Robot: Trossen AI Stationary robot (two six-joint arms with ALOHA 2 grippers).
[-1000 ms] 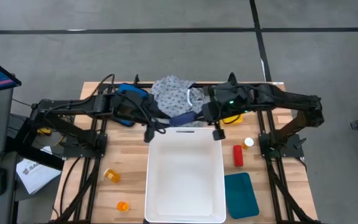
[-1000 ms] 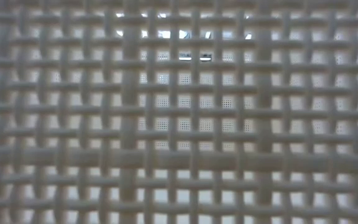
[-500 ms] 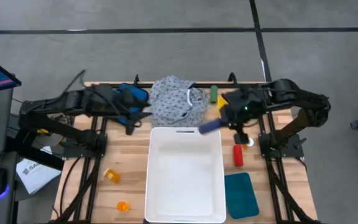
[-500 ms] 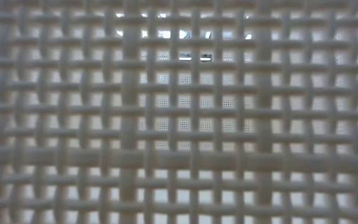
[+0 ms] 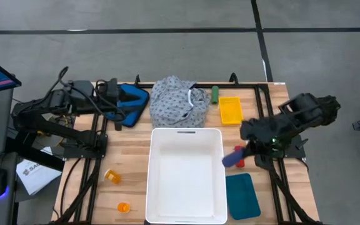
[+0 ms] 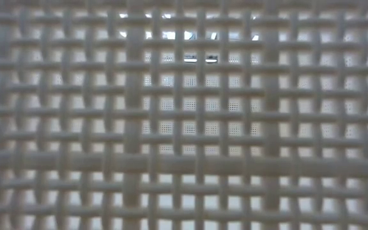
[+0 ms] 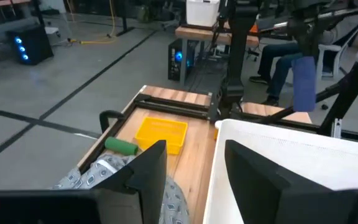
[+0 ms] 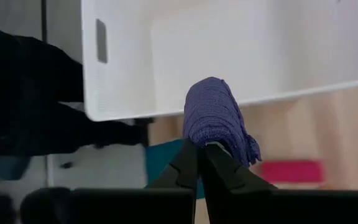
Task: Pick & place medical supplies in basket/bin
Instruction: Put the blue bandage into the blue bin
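Note:
My right gripper (image 8: pixel 201 146) is shut on a purple fabric roll (image 8: pixel 213 115), held over the right rim of the white bin (image 5: pixel 186 134) in the high view (image 5: pixel 232 157). A red cylinder (image 5: pixel 239 164) lies on the table just beneath. The grey-white dotted garment (image 5: pixel 179 103) lies heaped at the bin's far side, with a green cylinder (image 5: pixel 215 94) beside it. Two orange pill bottles (image 5: pixel 112 176) (image 5: pixel 123 207) lie left of the bin. My left gripper (image 7: pixel 194 177) is open, drawn back at the table's far left (image 5: pixel 119 105). My right gripper pinches the purple roll by its right end (image 8: pixel 205 138) between the two fingers, which come from the table's right side. The roll sticks out beyond the fingertips, lifted clear of the table and the bin.
A yellow tray (image 5: pixel 230 110) sits on the far right of the table and a teal pad (image 5: pixel 241 195) lies right of the bin. A blue object (image 5: pixel 133 100) lies by my left gripper. The bin's lattice wall (image 6: pixel 184 115) fills the low view.
My right gripper has carried the purple roll from the bin's far rim toward the table's right and near side, to beside the bin's right rim. My left arm has drawn back from the bin's far rim toward the table's left edge.

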